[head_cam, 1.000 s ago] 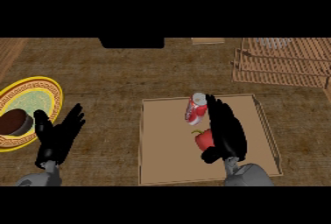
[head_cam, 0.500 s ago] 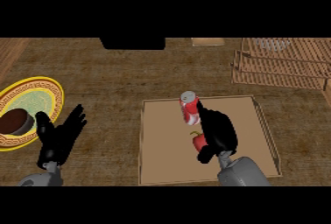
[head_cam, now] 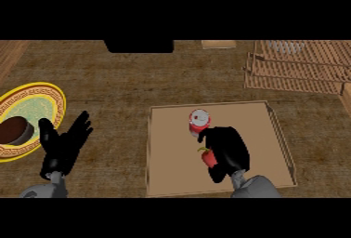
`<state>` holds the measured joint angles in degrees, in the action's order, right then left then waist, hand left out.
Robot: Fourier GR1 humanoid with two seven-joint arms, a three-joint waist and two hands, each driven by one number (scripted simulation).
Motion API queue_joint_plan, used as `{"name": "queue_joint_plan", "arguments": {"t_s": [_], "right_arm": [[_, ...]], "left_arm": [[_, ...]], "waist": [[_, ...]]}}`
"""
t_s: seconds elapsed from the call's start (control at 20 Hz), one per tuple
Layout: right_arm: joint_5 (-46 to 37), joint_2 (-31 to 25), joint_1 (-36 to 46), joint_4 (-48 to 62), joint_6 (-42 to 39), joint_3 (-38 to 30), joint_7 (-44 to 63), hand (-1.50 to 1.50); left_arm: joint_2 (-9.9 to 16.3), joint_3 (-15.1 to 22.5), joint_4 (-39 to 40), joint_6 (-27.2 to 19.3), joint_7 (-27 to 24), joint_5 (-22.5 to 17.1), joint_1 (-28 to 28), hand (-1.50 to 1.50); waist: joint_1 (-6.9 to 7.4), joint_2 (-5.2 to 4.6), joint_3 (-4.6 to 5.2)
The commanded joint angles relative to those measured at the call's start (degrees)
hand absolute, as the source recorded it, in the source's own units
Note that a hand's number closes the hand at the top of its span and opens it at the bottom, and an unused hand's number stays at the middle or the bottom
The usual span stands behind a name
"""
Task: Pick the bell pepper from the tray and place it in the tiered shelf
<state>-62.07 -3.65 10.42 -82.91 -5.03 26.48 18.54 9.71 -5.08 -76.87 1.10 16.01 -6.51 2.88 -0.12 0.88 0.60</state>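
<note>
On the flat brown tray (head_cam: 171,176) lies a red bell pepper (head_cam: 208,158) with a green stem. My right hand (head_cam: 227,148) covers it from the right, fingers curled round it, so only its left side shows. Just beyond the hand a red and white can (head_cam: 199,120) stands on the tray. The wooden tiered shelf (head_cam: 295,67) is at the far right of the counter, well away from the hand. At the lower left my left hand (head_cam: 64,148) rests open, fingers up, beside the plate.
A yellow patterned plate (head_cam: 31,104) with a dark brown round thing (head_cam: 15,130) on it sits at the left edge. A dark block (head_cam: 139,45) and a small wooden box (head_cam: 219,44) stand along the back.
My right hand's fingers have drawn back from beside the can and curled down round the bell pepper. The left hand has stayed put.
</note>
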Motion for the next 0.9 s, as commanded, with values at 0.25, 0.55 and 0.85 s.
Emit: {"name": "queue_joint_plan", "arguments": {"t_s": [0.25,0.55,0.85], "right_arm": [[21.6,-12.2,1.5,-2.6,-16.6,-20.6,-8.7,1.5],[27.4,-12.8,-0.5,-19.2,-17.1,-26.8,-5.5,1.5],[32.7,-14.9,7.0,-33.9,-21.3,-36.1,7.7,1.5]], "left_arm": [[1.0,-1.4,0.4,0.8,0.8,-0.9,-0.3,0.0],[0.5,-1.3,-2.5,0.0,3.0,-1.2,-1.1,0.0],[-0.2,-1.3,0.6,-0.8,0.9,0.0,1.0,0.0]], "waist": [[-0.21,-0.84,-0.58],[-0.74,-0.54,-0.57],[-1.34,-0.46,-0.49]]}}
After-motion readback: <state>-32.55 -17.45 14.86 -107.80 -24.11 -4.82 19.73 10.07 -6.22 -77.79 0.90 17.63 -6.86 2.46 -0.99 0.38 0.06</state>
